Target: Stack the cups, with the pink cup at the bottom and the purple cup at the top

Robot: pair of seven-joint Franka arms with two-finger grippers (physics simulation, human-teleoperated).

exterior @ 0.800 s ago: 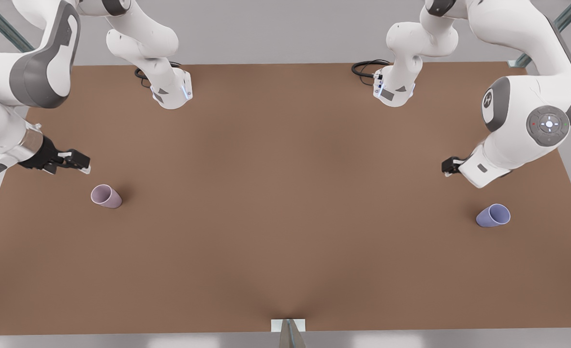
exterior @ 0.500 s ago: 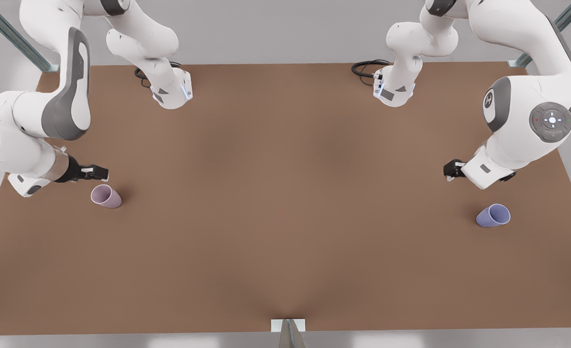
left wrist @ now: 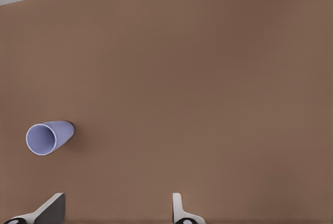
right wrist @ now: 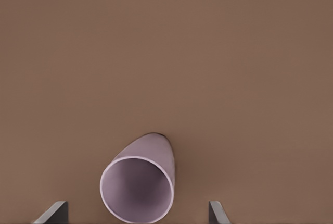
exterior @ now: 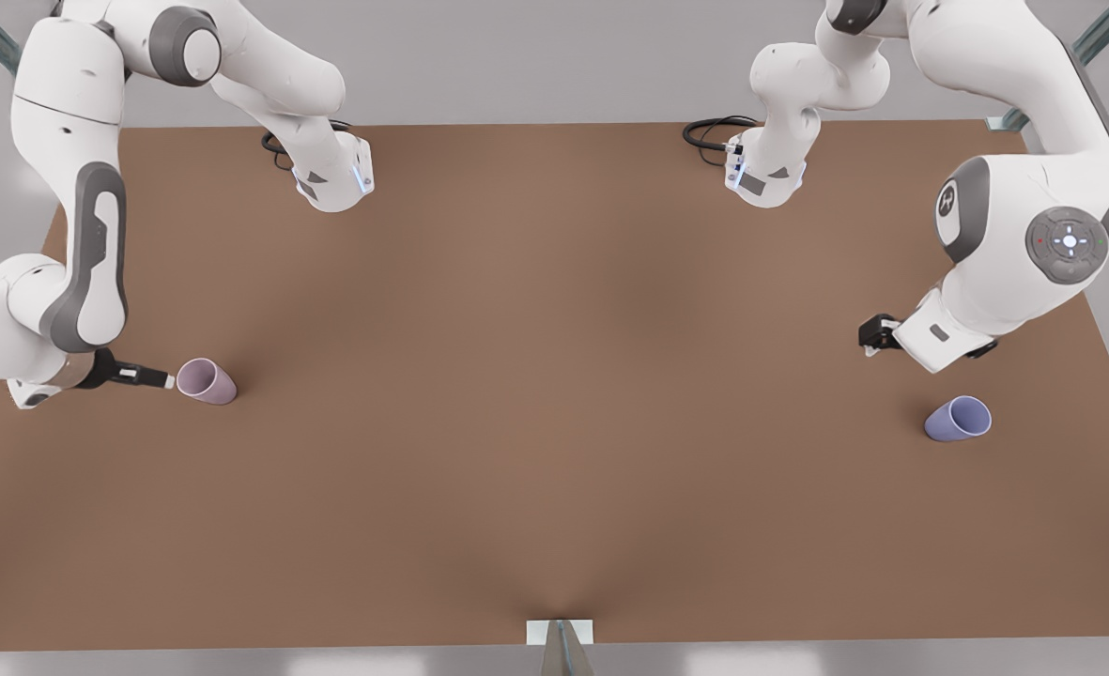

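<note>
Right gripper [exterior: 167, 380]: has dropped to the pink cup [exterior: 206, 381] at the table's [exterior: 554, 394] front-view left; jaws wide, empty, bracketing it. Grasp imminent. Left gripper [exterior: 869, 334]: open, empty, near the purple cup [exterior: 958, 419], opposite side.

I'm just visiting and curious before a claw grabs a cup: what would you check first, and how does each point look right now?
1. Pink cup free on the table, upright: ok.
2. Right claw at the pink cup's rim: ok.
3. Right claw's fingers spread wider than the cup: ok.
4. Purple cup upright, free: ok.
5. Left claw lined up with the purple cup: not ok, cup sits off to one side.
6. Left claw open: ok.
</note>
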